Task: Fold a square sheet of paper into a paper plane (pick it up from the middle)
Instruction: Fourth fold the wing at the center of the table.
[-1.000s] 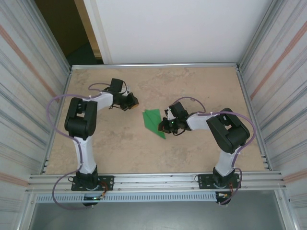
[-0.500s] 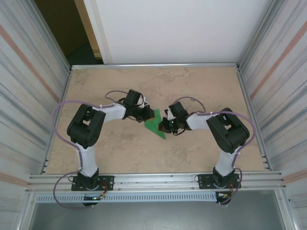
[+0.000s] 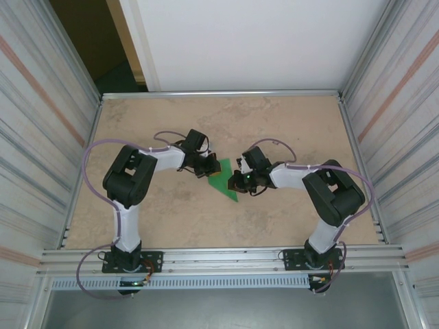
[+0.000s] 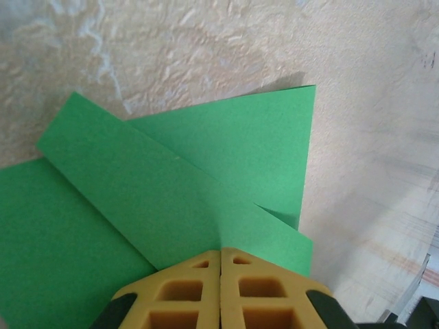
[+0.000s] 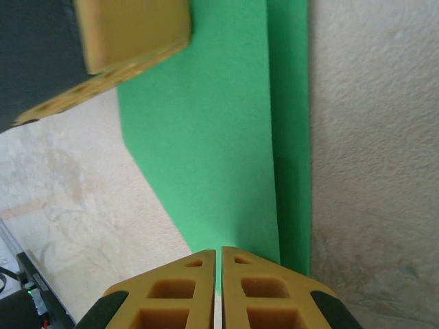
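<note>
Left claw (image 3: 208,166) swung in from tabletop (image 3: 288,116) left side, tips together, now on part-folded green paper (image 3: 223,179); right claw (image 3: 240,180) together on opposite edge; creasing looks next

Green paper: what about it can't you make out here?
- Top view: the green paper is too small to read its folds.
- Left wrist view: the left pincer hides its near part; the frame cuts off its left side.
- Right wrist view: at the right pincer, pinching or merely pressing is unclear.
</note>
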Available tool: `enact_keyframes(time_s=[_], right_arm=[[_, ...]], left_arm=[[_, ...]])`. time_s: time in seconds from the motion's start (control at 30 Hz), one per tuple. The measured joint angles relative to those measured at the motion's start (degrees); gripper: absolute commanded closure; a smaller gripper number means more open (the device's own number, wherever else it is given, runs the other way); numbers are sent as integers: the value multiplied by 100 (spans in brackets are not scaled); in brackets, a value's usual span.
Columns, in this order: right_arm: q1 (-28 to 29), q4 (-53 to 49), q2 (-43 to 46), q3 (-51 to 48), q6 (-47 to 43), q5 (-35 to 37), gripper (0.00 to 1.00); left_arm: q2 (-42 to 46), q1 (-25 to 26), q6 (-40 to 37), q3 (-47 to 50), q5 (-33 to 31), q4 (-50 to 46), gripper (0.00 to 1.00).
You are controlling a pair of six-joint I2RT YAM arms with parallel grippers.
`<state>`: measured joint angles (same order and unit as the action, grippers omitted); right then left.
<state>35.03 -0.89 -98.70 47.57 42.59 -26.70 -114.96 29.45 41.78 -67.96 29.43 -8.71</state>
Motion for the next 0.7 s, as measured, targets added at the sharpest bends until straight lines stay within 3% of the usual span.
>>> enact_keyframes(time_s=[0.7], right_arm=[[0, -114, -595, 514, 4, 136, 96]], left_arm=[[-284, 114, 2, -793, -389, -1137, 93]])
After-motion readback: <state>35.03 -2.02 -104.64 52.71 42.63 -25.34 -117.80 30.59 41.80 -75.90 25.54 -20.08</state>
